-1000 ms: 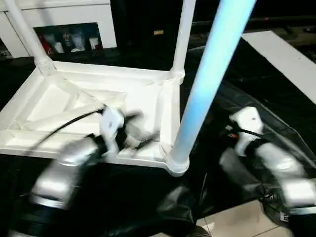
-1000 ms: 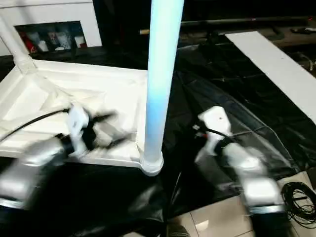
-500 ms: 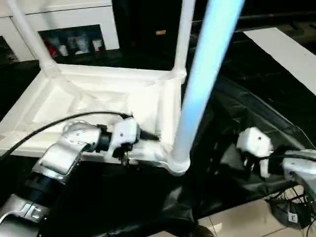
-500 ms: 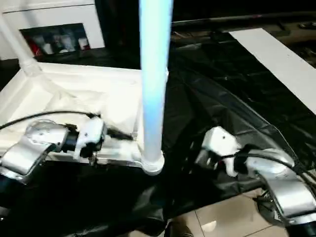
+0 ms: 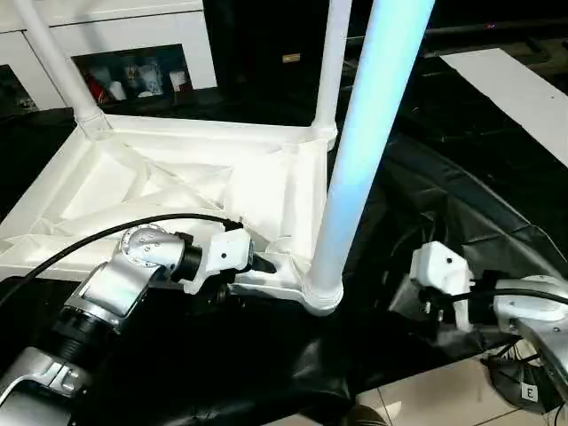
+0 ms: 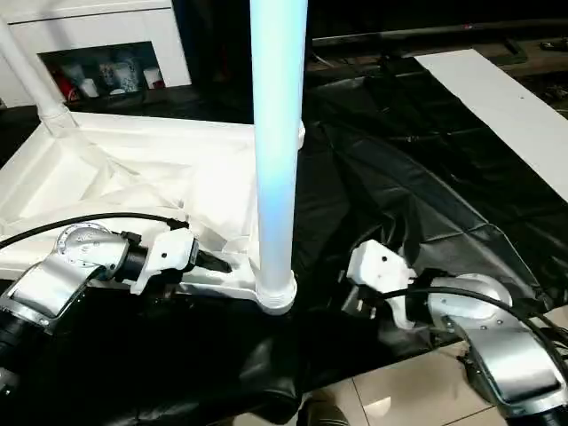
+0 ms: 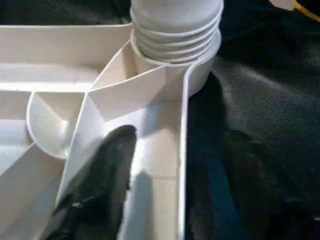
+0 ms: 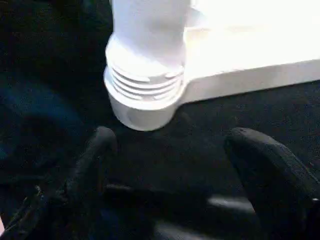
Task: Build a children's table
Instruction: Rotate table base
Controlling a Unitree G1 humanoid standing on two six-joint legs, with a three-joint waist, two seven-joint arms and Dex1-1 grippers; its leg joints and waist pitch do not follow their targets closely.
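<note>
- Lying upside down on a black plastic sheet, the tabletop has its ribbed underside up; three legs stand in corner sockets, the nearest leg at the near right corner
- Reaching over the near edge, the left pincer has one black finger inside the ribs; it is over half spread; whether it is closing I cannot tell
- Hovering beside that socket, the right pincer gapes apart, empty
</note>
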